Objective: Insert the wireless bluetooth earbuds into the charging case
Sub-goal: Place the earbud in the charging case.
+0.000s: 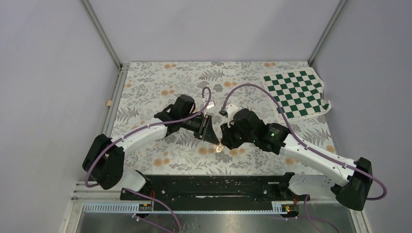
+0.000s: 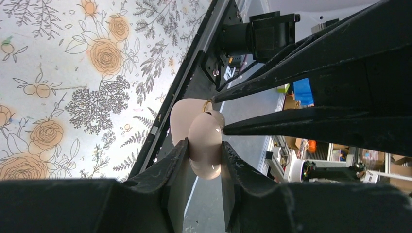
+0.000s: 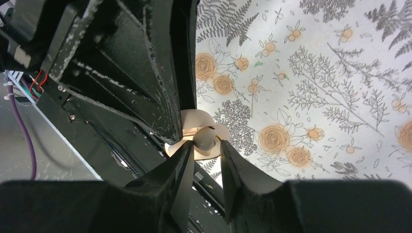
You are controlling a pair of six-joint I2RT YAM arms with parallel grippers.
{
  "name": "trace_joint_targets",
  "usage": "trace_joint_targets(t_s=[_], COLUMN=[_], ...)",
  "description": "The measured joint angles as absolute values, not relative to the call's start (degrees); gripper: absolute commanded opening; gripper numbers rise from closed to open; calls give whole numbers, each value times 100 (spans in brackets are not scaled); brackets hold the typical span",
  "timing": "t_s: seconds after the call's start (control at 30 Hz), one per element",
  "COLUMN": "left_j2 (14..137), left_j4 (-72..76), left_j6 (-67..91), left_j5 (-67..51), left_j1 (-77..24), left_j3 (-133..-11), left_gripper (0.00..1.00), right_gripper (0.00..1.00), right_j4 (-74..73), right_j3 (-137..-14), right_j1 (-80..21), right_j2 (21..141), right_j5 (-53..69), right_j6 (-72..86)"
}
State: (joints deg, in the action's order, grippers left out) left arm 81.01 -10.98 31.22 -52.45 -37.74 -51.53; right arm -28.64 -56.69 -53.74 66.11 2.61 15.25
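Table [image 1: 145, 82] w/ floral-print top; green-white checkered cloth [image 1: 297, 93] flat at far right corner; black rail [image 1: 209, 187] along near edge.

Left arm [image 1: 145, 132], right arm [image 1: 303, 151] meeting over floral cloth [image 1: 155, 82], peach charging case [image 1: 221, 147] between them, checkered mat [image 1: 296, 93] far right

Soft, even light falls from above on the flowered cloth [image 1: 160, 82]. From the top the cloth is bright and sharp, with faint shadows under the arms [image 1: 145, 133]. In the wrist views it looks almost washed out. The black fingers [image 2: 163, 187] in front of it are dark and blurry. The charging case [image 2: 204, 145] beside the cloth has a small shine.
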Motion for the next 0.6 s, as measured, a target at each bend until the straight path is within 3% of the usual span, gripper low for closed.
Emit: trace_joint_targets(t_s=[0.6], left_j2=[8265], left_j4=[-1610], left_j6=[2995], left_j5=[-5684], left_j1=[-3765], left_j3=[-5400], left_gripper=[0], right_gripper=[36], right_j4=[-1953], right_j3=[-4560], right_j1=[-5384], right_j2=[5555], right_j5=[567], right_j6=[475])
